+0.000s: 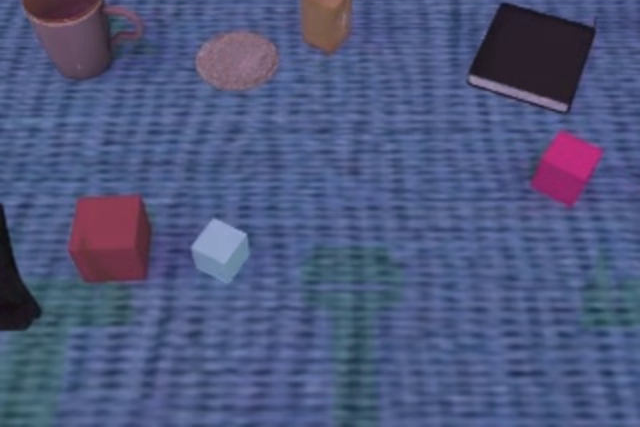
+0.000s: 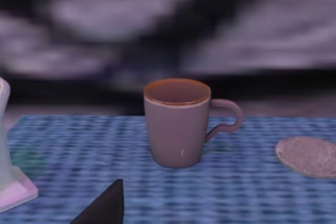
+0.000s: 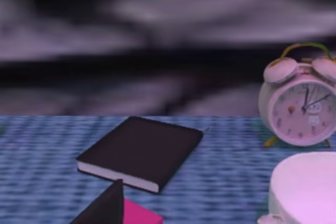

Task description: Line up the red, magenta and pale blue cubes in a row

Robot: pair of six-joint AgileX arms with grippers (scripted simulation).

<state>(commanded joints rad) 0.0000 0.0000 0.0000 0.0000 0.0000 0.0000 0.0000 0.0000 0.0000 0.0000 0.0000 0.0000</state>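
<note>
The dull red cube [image 1: 110, 237] sits at the table's left, with the small pale blue cube [image 1: 220, 249] just to its right and a gap between them. The magenta cube [image 1: 566, 167] lies far off at the right side, and its corner [image 3: 140, 214] also shows in the right wrist view beside one dark finger [image 3: 107, 208] of my right gripper. My left arm [image 1: 12, 292] is parked at the left edge, left of the red cube. One dark finger [image 2: 105, 208] of its gripper shows. Each finger has nothing against its inner face, and neither gripper holds anything.
Along the back stand a pink mug [image 1: 70, 25], a round coaster [image 1: 237, 60] and the orange-tan upright block [image 1: 327, 13]. A black book [image 1: 532, 55] lies at the back right, behind the magenta cube. An alarm clock [image 3: 299, 106] and a white object [image 3: 307, 190] show only in the right wrist view.
</note>
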